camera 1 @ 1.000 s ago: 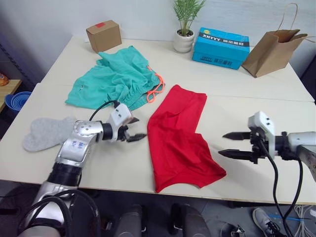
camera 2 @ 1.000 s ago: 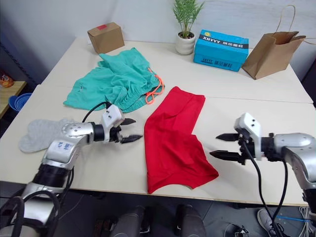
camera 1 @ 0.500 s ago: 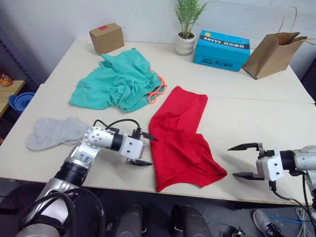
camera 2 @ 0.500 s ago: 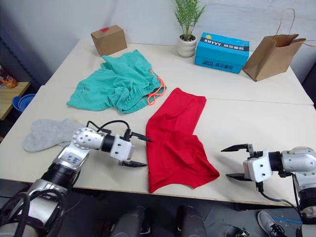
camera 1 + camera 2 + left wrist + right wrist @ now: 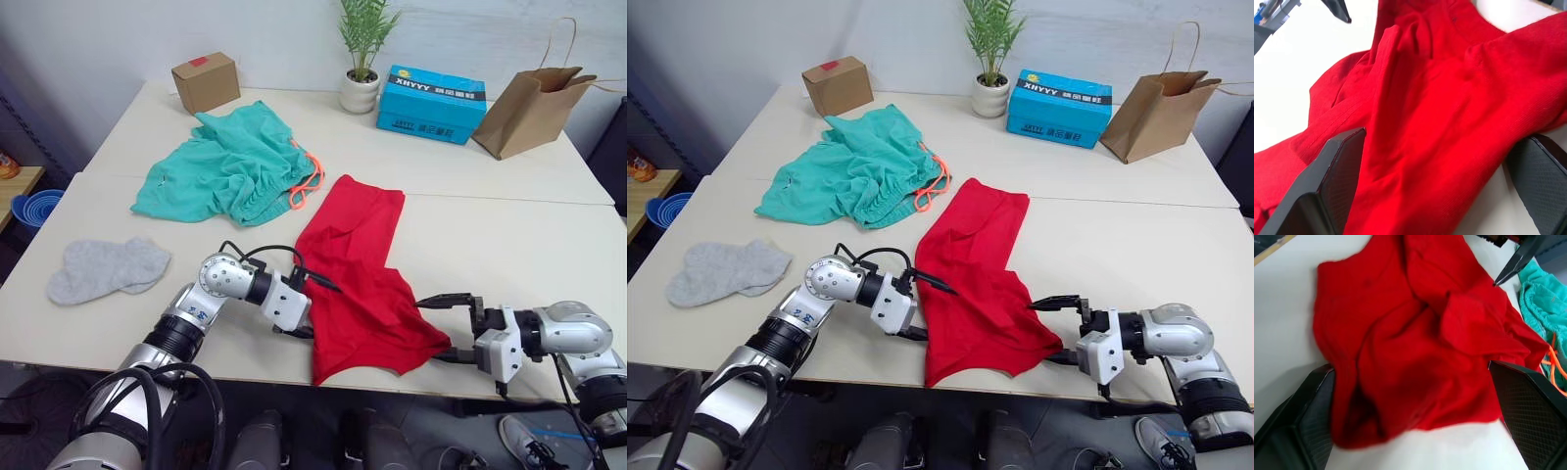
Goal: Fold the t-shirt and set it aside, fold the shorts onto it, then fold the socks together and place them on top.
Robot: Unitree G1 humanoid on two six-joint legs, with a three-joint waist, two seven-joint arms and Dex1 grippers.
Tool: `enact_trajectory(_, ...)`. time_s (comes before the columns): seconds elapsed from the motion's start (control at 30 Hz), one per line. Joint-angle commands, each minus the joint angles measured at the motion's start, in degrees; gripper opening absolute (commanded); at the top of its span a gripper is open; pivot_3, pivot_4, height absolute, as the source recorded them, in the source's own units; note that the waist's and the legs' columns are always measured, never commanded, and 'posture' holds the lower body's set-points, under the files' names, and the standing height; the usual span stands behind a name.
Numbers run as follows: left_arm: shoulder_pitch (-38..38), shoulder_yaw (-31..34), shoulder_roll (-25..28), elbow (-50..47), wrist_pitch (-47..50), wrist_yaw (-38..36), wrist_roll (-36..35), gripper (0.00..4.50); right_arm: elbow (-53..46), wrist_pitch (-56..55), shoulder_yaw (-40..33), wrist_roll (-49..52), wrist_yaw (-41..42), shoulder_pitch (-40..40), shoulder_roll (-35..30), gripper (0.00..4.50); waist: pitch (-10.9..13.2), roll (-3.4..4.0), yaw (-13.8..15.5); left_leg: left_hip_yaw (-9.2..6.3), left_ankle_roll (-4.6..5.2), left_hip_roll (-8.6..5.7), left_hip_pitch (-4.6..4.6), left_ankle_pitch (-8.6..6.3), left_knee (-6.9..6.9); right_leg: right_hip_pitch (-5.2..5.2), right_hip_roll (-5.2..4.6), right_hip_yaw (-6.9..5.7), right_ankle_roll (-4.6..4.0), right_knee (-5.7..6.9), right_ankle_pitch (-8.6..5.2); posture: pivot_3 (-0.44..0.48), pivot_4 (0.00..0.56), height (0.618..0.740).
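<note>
The red t-shirt lies crumpled and partly folded near the table's front edge. My left gripper is open at its left edge, and in the left wrist view the red cloth lies between the fingers. My right gripper is open at the shirt's front right corner, with the cloth between its fingers. The teal shorts with the orange drawstring lie bunched at the back left. The grey socks lie overlapping at the left front.
Along the back of the table stand a cardboard box, a potted plant, a blue box and a brown paper bag. Blue bowls sit on a low stand off the left side.
Both open grippers have closed in on the t-shirt, the left moving right onto its left edge and the right moving left to its front right corner. The garments have not moved.
</note>
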Motion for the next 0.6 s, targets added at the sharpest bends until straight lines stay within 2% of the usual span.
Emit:
enact_trajectory(0.03,1.1,-2.9,0.2,1.7,-1.0,-3.0,0.6,4.50,-1.1,1.8,4.0,-3.9,-0.9,1.3,1.1,4.32,0.0,0.01,-0.1,0.00,0.00,0.01,0.01,0.00,0.00,0.00,0.00,0.00,0.00,0.00,0.00,0.000,0.150,0.740)
enact_trajectory(0.07,1.2,-3.0,0.2,2.0,-1.4,-2.9,0.8,4.50,-1.1,2.0,3.9,-4.3,-1.7,1.2,1.2,4.12,0.0,0.01,-0.1,0.00,0.00,0.01,0.02,0.00,0.00,0.01,0.00,0.00,-0.01,-0.01,-0.01,0.000,0.150,0.740)
enact_trajectory(0.17,1.5,-3.2,0.2,2.8,-1.9,-3.0,1.0,3.84,-0.8,2.7,4.0,-5.4,-3.6,0.5,1.0,3.18,0.0,0.05,-0.5,0.00,0.01,0.02,0.06,-0.02,-0.02,0.05,0.01,0.00,-0.02,-0.02,-0.01,0.000,0.150,0.740)
enact_trajectory(0.47,2.8,-3.3,0.8,5.0,-4.1,-2.6,1.8,0.97,-1.9,4.8,5.3,-5.1,-5.2,0.5,-1.2,0.03,-0.1,0.14,-1.0,-0.01,0.09,0.02,0.09,-0.29,-0.02,0.07,-0.02,0.02,-0.02,0.01,-0.01,0.000,0.150,0.740)
enact_trajectory(0.57,3.5,-2.8,0.9,4.5,-3.6,-2.6,0.7,0.03,-5.6,7.7,6.1,-2.9,-4.3,1.6,-2.2,0.00,-0.2,0.24,-0.9,-0.01,0.10,0.00,0.09,-0.29,-0.02,0.07,-0.05,0.03,-0.02,0.02,-0.01,0.000,0.150,0.740)
enact_trajectory(0.6,4.7,-2.1,1.4,3.1,-2.6,-3.4,-1.4,0.01,-10.7,11.3,6.5,-0.1,-3.6,2.9,-3.3,0.00,-0.2,0.34,-0.9,-0.01,0.11,0.01,0.10,-0.30,-0.02,0.07,-0.05,0.03,-0.02,0.02,-0.01,0.000,0.150,0.740)
